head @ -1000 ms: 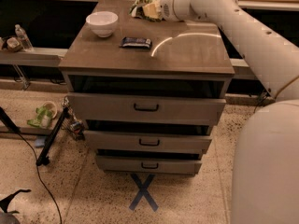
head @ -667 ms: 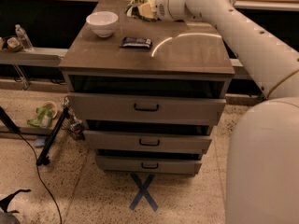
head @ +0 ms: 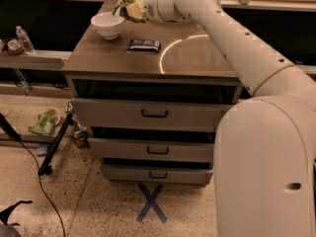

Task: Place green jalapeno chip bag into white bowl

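Note:
The green jalapeno chip bag [head: 129, 1] hangs in the air over the back of the cabinet top, just right of and above the white bowl [head: 107, 24]. My gripper [head: 137, 10] is at the end of the white arm that reaches in from the right, and it is shut on the bag. The bag's lower left corner is close to the bowl's right rim. The bowl stands at the back left corner of the top and looks empty.
A small dark blue snack bar [head: 144, 45] lies on the cabinet top [head: 197, 58] right of the bowl. The cabinet has three drawers below. A water bottle [head: 24, 38] stands on a shelf at left. A cable, a stand and green litter [head: 44, 123] are on the floor.
My arm has carried the green bag leftward across the back of the cabinet top, from right of the snack bar to next to the bowl.

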You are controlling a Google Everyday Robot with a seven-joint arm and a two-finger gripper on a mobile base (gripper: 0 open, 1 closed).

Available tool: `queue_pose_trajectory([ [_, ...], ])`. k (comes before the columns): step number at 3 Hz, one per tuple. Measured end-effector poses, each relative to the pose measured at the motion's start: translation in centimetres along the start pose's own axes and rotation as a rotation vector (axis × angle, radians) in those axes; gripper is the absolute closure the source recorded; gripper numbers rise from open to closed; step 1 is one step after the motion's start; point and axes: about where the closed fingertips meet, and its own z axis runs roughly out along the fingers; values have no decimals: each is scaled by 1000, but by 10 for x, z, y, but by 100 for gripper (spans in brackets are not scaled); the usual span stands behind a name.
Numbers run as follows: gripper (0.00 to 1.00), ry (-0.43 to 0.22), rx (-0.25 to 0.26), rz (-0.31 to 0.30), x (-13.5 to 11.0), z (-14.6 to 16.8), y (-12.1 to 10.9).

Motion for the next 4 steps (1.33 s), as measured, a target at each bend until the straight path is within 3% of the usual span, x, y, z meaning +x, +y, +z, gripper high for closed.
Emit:
queue_pose_trajectory([
  [3,97,6,-55,-51,-16,77,31],
  [4,74,26,-48,-62,-14,95,33],
])
